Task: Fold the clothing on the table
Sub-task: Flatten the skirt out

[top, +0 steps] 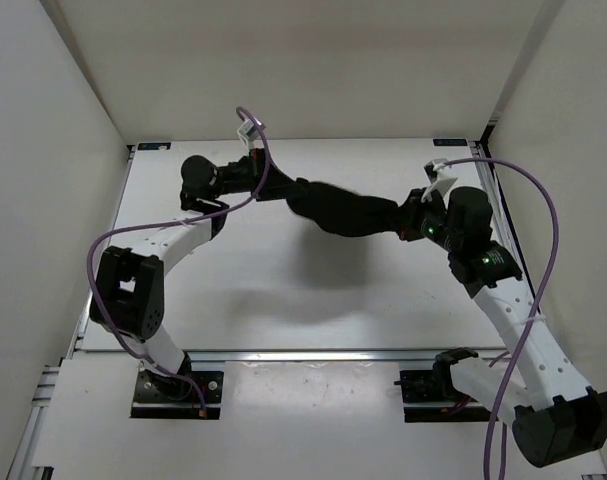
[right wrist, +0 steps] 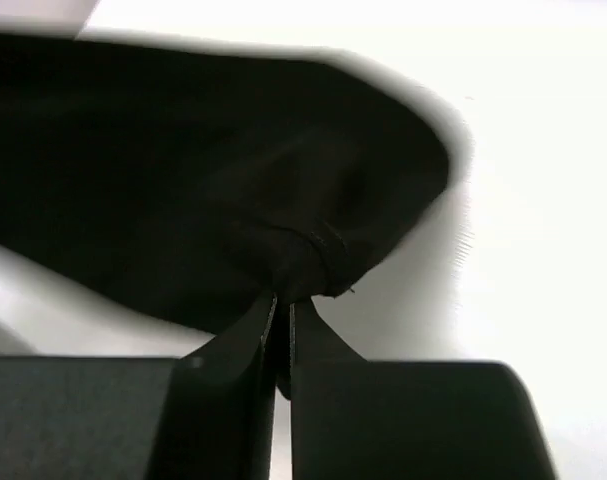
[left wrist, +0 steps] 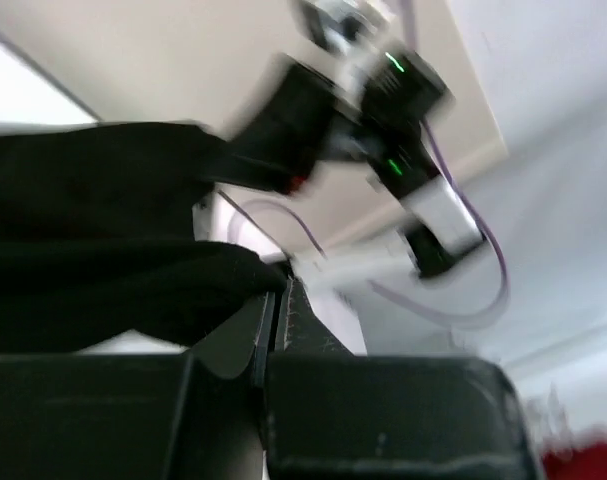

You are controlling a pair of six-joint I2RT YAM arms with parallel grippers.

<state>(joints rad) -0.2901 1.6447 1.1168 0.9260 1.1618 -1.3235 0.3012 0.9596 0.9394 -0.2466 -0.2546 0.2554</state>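
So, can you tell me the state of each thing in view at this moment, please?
clothing, bunched, stretched in the air between both grippers
left gripper, shut on one end of the clothing
right gripper, shut on its other end
table, shows the clothing's shadow

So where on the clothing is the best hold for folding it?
Probably at its two outer ends, one from each side, as now: the left gripper and right gripper each pinch a bunched end, and the limp clothing sags between them.
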